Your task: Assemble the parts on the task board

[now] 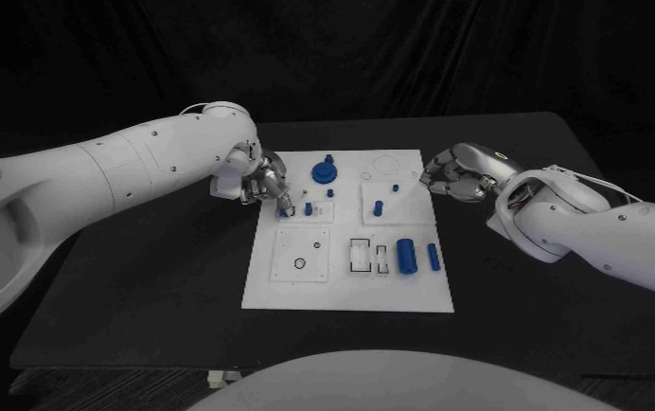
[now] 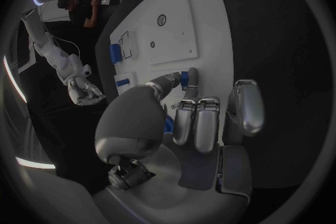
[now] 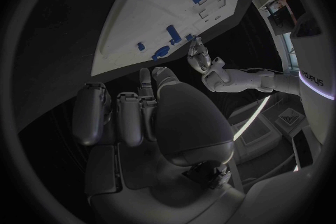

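Two robot hands flank the flat white task board (image 1: 348,283) on the black counter (image 1: 150,278). Left robot hand (image 1: 254,184) pinches a small blue peg (image 1: 286,210) at the board's left edge; right robot hand (image 1: 457,172), fingers curled in on nothing, hovers just beside its right edge.

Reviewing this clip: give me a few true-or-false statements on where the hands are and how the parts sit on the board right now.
1. The left hand pinches a small blue part at the task board's left edge. True.
2. The right hand holds a blue part. False: its fingers are curled with nothing in them, beside the board's right edge.
3. A large blue cylinder lies on the near right of the board. True.
4. The round blue knob lies off the board, on the black table. False: it sits on the board's far part.
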You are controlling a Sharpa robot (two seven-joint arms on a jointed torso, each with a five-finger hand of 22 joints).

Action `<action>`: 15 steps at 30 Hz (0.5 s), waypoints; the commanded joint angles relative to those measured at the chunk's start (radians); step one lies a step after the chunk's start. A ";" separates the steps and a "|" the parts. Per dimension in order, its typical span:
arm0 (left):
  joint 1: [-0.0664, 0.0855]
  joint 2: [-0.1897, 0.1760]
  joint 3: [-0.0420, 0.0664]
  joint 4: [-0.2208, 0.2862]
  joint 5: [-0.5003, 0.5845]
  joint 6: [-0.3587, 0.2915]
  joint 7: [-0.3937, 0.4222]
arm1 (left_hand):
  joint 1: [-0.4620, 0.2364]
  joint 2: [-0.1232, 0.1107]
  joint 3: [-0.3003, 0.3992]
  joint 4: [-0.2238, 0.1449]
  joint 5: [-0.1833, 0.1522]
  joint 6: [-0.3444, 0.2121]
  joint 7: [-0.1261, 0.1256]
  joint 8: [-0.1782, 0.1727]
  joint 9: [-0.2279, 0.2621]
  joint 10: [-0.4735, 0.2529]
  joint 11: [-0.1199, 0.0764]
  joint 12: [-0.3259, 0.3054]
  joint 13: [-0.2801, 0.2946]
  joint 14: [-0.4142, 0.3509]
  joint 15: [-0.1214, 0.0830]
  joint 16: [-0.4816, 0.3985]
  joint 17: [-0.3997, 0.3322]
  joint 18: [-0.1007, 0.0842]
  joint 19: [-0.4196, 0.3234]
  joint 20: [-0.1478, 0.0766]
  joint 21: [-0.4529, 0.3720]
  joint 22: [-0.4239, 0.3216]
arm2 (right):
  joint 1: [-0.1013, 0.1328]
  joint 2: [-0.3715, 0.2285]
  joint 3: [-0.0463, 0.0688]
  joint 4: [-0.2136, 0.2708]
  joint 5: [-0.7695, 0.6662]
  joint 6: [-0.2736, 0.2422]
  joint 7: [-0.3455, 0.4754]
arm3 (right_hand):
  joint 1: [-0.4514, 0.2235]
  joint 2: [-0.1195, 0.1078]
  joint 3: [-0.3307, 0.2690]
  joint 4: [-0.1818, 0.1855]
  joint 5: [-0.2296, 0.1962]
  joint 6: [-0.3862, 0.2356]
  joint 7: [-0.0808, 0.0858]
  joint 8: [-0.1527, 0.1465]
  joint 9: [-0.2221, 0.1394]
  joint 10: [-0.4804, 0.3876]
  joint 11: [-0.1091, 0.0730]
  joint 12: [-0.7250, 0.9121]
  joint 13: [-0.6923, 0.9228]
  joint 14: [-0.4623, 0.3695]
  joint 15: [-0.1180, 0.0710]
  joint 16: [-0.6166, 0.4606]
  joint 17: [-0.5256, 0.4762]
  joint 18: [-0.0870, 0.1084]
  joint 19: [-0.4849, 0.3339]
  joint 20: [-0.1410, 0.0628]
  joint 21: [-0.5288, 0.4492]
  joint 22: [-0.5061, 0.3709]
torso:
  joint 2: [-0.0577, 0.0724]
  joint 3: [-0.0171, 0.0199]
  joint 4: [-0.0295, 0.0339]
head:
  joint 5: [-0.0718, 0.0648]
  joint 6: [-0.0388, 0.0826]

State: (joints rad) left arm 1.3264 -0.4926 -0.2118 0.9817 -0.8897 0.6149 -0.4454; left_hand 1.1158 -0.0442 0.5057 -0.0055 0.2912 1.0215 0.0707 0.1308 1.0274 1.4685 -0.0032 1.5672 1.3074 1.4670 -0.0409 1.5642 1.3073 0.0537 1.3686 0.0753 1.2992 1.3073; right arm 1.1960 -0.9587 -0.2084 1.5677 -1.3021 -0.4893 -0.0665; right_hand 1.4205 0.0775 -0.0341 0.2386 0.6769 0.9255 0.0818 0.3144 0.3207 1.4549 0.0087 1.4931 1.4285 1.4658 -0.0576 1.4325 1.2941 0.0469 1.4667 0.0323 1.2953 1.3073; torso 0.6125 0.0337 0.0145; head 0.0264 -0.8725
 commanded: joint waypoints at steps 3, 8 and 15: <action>-0.006 0.005 0.001 -0.004 0.001 0.008 0.013 | 0.002 0.013 -0.017 0.009 -0.024 -0.004 -0.004 -0.011 -0.007 0.092 0.009 -0.006 0.257 0.104 0.005 0.007 0.264 0.015 -0.006 0.001 -0.007 0.172 | -0.004 -0.001 0.001 0.000 -0.002 0.004 -0.013 | 0.005 0.002 0.006 0.002 0.005 0.001 0.001 -0.003 -0.001 0.035 -0.007 -0.003 -0.017 0.054 -0.009 -0.005 -0.001 0.014 0.006 0.009 -0.006 0.182 | 0.000 0.0005 0.0000 | -0.002 0.000; -0.010 0.007 0.001 -0.007 0.001 0.005 0.014 | 0.003 0.015 -0.023 0.012 -0.035 -0.003 -0.004 -0.014 -0.011 0.090 0.009 -0.008 0.256 0.104 0.006 0.007 0.264 0.015 -0.007 0.002 -0.010 0.171 | -0.005 -0.001 0.001 0.000 -0.002 0.005 -0.014 | 0.005 0.001 0.009 0.001 0.005 0.003 0.001 -0.002 0.001 0.034 -0.007 -0.003 -0.017 0.054 -0.009 -0.006 -0.003 0.015 0.005 0.009 -0.008 0.182 | 0.000 0.0002 0.0003 | -0.003 0.000; -0.012 0.010 0.001 -0.010 0.001 -0.007 0.018 | 0.003 0.018 -0.027 0.016 -0.043 -0.003 -0.003 -0.017 -0.015 0.089 0.009 -0.009 0.255 0.104 0.006 0.007 0.264 0.016 -0.010 0.002 -0.013 0.170 | -0.007 0.000 0.001 0.000 -0.002 0.007 -0.014 | 0.005 0.001 0.009 0.001 0.005 0.003 0.001 -0.002 0.001 0.034 -0.007 -0.003 -0.017 0.054 -0.009 -0.006 -0.003 0.015 0.005 0.009 -0.008 0.182 | 0.000 0.0001 -0.0003 | -0.003 0.000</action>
State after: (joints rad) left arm 1.3198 -0.4858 -0.2106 0.9723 -0.8888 0.6130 -0.4427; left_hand 1.1177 -0.0377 0.4828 0.0096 0.2548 1.0203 0.0689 0.1179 1.0137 1.4649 0.0004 1.5634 1.3073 1.4669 -0.0410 1.5642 1.3073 0.0537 1.3650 0.0789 1.2912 1.3074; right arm 1.1918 -0.9590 -0.2084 1.5674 -1.3020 -0.4873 -0.0665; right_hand 1.4204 0.0774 -0.0286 0.2386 0.6769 0.9255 0.0818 0.3144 0.3207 1.4549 0.0086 1.4952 1.4285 1.4657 -0.0574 1.4325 1.2920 0.0468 1.4668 0.0323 1.2913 1.3080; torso 0.6122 0.0339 0.0145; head 0.0235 -0.8725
